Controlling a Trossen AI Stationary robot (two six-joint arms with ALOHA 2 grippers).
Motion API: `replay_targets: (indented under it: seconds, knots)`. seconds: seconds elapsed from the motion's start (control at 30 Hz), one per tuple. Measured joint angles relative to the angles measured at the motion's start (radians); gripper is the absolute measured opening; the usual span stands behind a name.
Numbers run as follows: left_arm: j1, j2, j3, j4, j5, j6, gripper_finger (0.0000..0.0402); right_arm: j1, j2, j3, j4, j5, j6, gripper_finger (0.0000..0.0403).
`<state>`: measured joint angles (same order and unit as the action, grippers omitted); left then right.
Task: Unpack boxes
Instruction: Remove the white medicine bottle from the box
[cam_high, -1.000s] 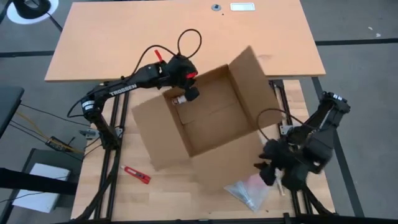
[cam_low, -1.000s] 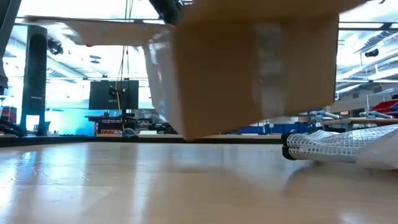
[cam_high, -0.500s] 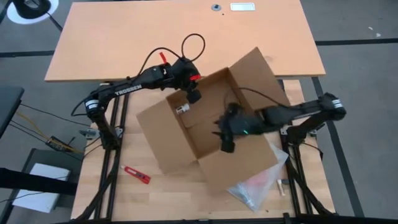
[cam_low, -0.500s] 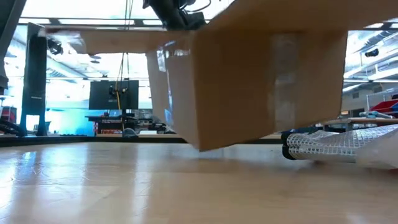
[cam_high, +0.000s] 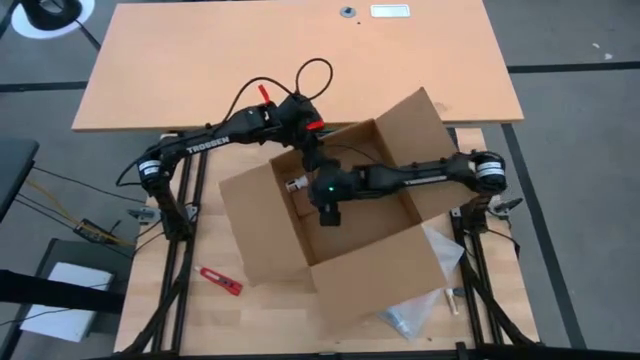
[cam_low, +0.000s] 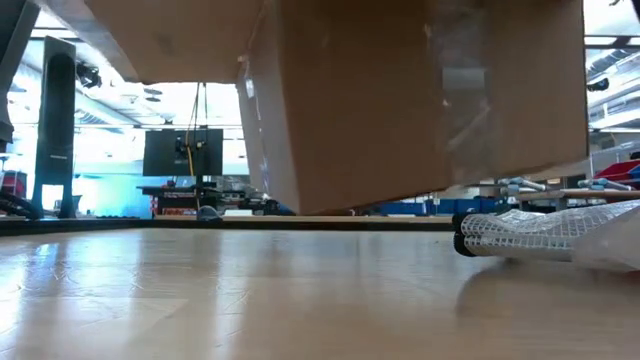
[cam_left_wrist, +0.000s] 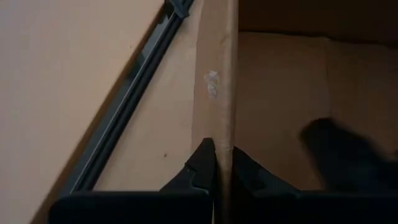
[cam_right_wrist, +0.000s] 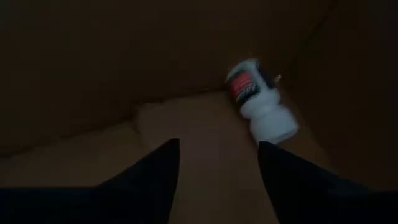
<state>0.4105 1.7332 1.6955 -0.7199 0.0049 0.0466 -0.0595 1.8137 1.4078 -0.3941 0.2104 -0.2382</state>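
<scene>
Box (cam_high: 345, 225) seen from above: open, flaps spread, turned askew so its long axis runs roughly from 10 to 4 o'clock, opening facing up, held up over the middle of the slatted table (cam_high: 260, 310). "TROSSEN" readable on the left arm. Left gripper (cam_high: 312, 158) at the box's 11 o'clock wall, pinched shut on that edge. Right gripper (cam_high: 328, 208) reaching in from 3 o'clock, down inside the box, fingers spread, holding nothing. Small white bottle (cam_high: 298, 184) inside, just beside both grippers. Red knife (cam_high: 218, 281) on the table at 8 o'clock of the box; clear bag (cam_high: 412, 315) at 5 o'clock.

Low view: box (cam_low: 400, 100) lifted off the table, tilted, a tape strip on its side; bag (cam_low: 550, 235) at 3 o'clock.

Left wrist: fingers (cam_left_wrist: 202, 168) clamped on the cardboard wall (cam_left_wrist: 214, 81).

Right wrist: fingers (cam_right_wrist: 155, 174) apart, bottle (cam_right_wrist: 261, 102) ahead at 1 o'clock, lying tilted, red label unreadable.
</scene>
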Motion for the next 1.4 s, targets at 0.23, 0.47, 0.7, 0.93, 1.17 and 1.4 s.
replay_targets:
  seconds: [0.23, 0.47, 0.7, 0.93, 1.17, 1.4]
  knots:
    - [0.013, 0.002, 0.0, -0.028, 0.024, 0.013, 0.0024, -0.026, 0.082, 0.0, 0.22, 0.016, -0.122, 0.0242]
    - [0.016, 0.002, 0.0, -0.067, 0.065, 0.001, 0.0024, -0.027, 0.084, 0.0, 0.247, 0.008, -0.247, 0.024]
    - [0.021, 0.002, 0.006, -0.049, 0.065, -0.059, 0.0024, -0.028, 0.084, 0.0, 0.208, -0.008, -0.206, 0.0225]
    - [0.022, 0.003, 0.046, -0.115, 0.093, -0.078, 0.0024, -0.017, 0.082, -0.032, 0.213, -0.023, -0.17, 0.0212]
    - [0.023, 0.003, 0.057, -0.181, 0.226, -0.106, 0.0024, -0.01, 0.082, -0.067, 0.284, -0.009, -0.179, 0.0214]
    - [0.01, 0.003, 0.035, -0.182, 0.307, -0.144, 0.0024, 0.009, 0.098, -0.068, 0.492, 0.007, -0.204, 0.0213]
